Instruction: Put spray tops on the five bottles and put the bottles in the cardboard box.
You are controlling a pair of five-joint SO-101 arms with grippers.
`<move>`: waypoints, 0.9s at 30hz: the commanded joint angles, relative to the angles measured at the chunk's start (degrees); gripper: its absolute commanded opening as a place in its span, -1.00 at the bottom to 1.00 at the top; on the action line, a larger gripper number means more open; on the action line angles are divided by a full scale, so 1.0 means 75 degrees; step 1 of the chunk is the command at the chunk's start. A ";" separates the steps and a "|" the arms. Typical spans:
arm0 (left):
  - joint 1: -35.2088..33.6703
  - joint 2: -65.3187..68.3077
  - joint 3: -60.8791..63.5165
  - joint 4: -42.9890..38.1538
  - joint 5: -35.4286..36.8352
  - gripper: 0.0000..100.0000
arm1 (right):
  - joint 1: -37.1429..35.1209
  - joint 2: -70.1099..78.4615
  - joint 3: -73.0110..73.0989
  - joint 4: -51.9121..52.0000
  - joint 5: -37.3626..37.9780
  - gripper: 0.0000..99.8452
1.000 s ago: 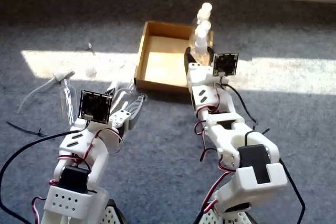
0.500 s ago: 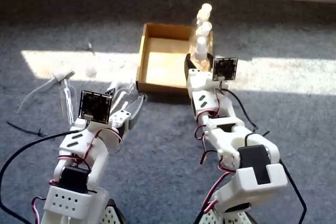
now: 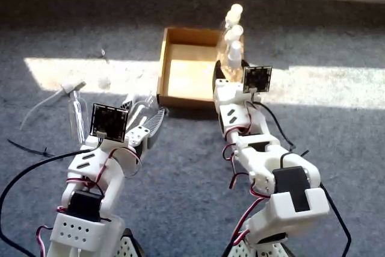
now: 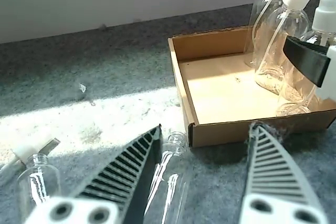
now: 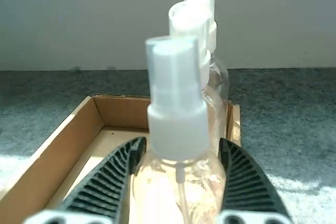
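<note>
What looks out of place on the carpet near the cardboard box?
One uncapped bottle lies on its side before the cardboard box, by the open left gripper. A loose spray top lies on the carpet farther left.

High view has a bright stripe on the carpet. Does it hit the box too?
Yes. High view: a sunlit band crosses the carpet and the cardboard box, shade either side. Left wrist view: that light brightens the box floor and glints through the standing bottles. Right wrist view: the nearest bottle glows at its base between the jaws.
</note>
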 commanded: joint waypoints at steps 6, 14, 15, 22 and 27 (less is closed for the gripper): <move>0.0076 -0.0029 -0.0064 -0.0176 -0.0082 -0.50 | -0.0006 -0.0111 -0.0029 -0.0123 0.0164 -0.69; 0.0076 -0.0018 -0.0064 -0.0176 -0.0082 -0.50 | -0.0053 -0.0111 0.0463 -0.1166 0.0867 -0.49; 0.0076 -0.0018 -0.0064 -0.0176 -0.0082 -0.50 | -0.0053 -0.0100 0.0451 -0.1166 0.0879 -0.48; 0.0076 -0.0018 -0.0064 -0.0176 -0.0082 -0.50 | -0.0041 -0.0100 0.0451 -0.1201 0.0891 -0.48; 0.0076 -0.0018 -0.0064 -0.0176 -0.0082 -0.50 | -0.0006 -0.0111 0.0451 -0.1201 0.0914 -0.48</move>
